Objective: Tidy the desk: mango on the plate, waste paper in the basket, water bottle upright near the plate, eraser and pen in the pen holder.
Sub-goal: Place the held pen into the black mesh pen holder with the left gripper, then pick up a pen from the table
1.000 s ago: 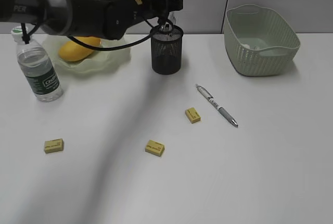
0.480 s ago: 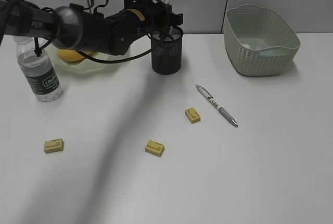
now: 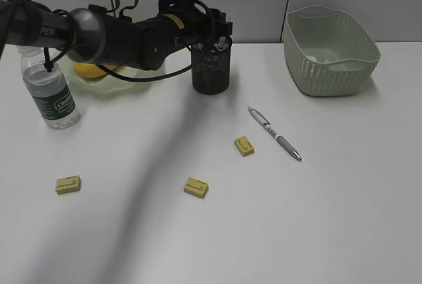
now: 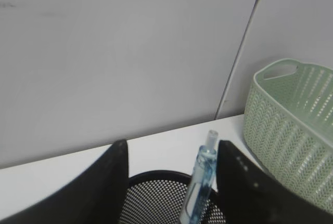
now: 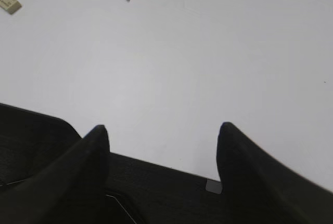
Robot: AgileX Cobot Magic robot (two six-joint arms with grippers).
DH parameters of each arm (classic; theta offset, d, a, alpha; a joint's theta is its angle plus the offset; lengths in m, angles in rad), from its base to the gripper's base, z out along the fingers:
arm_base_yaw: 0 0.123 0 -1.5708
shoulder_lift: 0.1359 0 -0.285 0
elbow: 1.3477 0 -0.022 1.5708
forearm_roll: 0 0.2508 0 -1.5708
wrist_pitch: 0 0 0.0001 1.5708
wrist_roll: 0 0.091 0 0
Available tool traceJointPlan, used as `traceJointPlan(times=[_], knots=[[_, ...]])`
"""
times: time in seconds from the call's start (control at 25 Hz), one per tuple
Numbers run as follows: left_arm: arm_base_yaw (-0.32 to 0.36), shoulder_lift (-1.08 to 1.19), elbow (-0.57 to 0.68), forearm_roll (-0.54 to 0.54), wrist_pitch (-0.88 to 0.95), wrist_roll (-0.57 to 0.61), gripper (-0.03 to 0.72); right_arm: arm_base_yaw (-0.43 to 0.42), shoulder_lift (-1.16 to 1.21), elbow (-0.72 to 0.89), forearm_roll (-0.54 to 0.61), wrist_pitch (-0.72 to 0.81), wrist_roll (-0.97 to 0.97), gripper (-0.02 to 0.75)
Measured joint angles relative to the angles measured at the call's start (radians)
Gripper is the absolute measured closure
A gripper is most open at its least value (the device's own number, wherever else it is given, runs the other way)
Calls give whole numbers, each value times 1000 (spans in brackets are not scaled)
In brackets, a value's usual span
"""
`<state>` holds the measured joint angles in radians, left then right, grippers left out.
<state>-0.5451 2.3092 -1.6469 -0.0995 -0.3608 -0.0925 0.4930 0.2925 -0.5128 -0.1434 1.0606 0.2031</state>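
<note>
Counter (image 3: 316, 218) is being tidied, partly done. Paper is lying in the basket (image 3: 331, 50); mango (image 3: 92, 70) is sitting on the plate (image 3: 142, 73); bottle (image 3: 49, 89) is standing beside it. A blue pen (image 4: 200, 182) is standing in the holder (image 3: 211, 66) between the parted left end effector (image 4: 169, 161) jaws, seemingly ungripped. Right end effector (image 5: 161, 135) is being held open, empty. A grey pen (image 3: 275, 134) and three erasers (image 3: 196, 187) are lying unblocked.

1. Three yellow erasers lie on the tabletop (image 3: 330, 218): one (image 3: 244, 145) in front of the pen holder (image 3: 211, 66), one (image 3: 196, 187) further forward, one (image 3: 68, 184) far to its left.
2. Two pens: a grey pen (image 3: 275, 133) right of the pen holder, a clear blue pen (image 4: 200, 182) standing inside it.
3. One water bottle (image 3: 49, 93).
4. One mango (image 3: 92, 70).
5. One plate (image 3: 142, 73).
6. One basket (image 3: 331, 50).
</note>
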Motion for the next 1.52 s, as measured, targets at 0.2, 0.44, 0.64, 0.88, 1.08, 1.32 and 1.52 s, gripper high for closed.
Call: traceJointPlan(times=[0.2,0.44,0.64,0.88,1.08,1.32,1.52], knots=[[-1,-44,1,0,109,0,220,0,0,0,0,0,0,226],[-6,-184,1,12,379,0,217,0,0,0,0,0,0,226],[-6,-288,1,11,687,0,217,0,0,0,0,0,0,226],[-6,-431,1,27,1040,0,220,0,0,0,0,0,0,226],[-6,-547,1,77,1307,0,225,0,0,0,0,0,0,226],[-6,-647,1,90,1523,1,315,0,0,0,-1,0,0,226],[-6,-715,36,128,1569,29,350,0,0,0,-1,0,0,226]])
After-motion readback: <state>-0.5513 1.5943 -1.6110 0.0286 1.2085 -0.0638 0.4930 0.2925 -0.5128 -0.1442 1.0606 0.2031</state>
